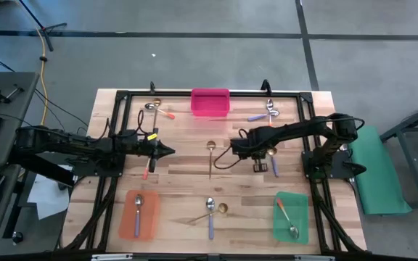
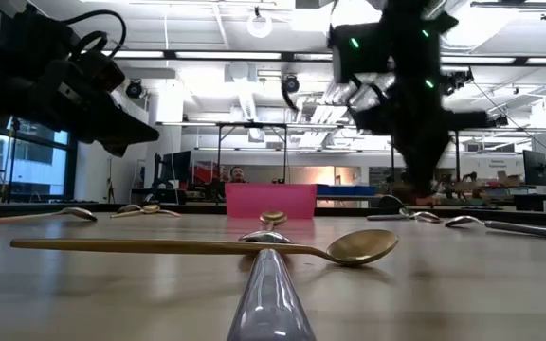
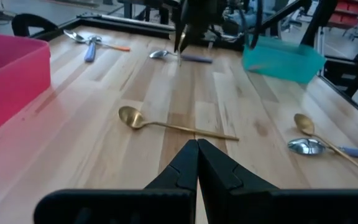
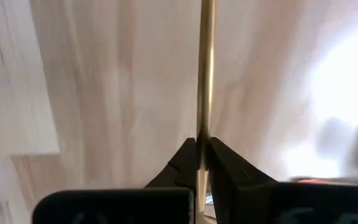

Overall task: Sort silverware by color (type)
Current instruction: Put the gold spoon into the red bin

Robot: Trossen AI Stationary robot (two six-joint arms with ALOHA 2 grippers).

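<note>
- Beyond the table the low view shows a big, bright workshop: white ceiling with strip lights, benches, shelving and a person far off behind the pink tray.
- Grey concrete floor with dark seams surrounds the table [image 1: 187, 145], a pale butcher-block top of long glued wooden strips, framed by black metal rails.
- Flat plastic trays lie at the edges: a pink tray [image 1: 210, 102] at the far edge, an orange tray [image 1: 149, 221] and a green tray [image 1: 300, 221] at the near edge; the orange one holds a purple-handled spoon, the green one an orange-handled spoon.
- Left gripper [image 1: 167, 151] hangs above the wood with its dark, wedge-shaped fingers pressed tip to tip and nothing between them; ahead of its jaws lies a slim, glossy gold spoon [image 3: 169, 124] flat on the boards.
- Right gripper [image 4: 201, 155] is clenched on a thin, polished gold spoon handle [image 4: 205, 68], the rod pinched between the two black fingers and running straight out from them over the wood grain.
- Just beside the right jaws lies a purple-handled spoon [image 1: 274, 166].
- More spoons lie scattered: a pair [image 1: 158, 109] near the pink tray, another pair [image 1: 265, 112] at the far right, and a gold spoon crossed with a purple-handled spoon [image 1: 210, 212] between the near trays.
</note>
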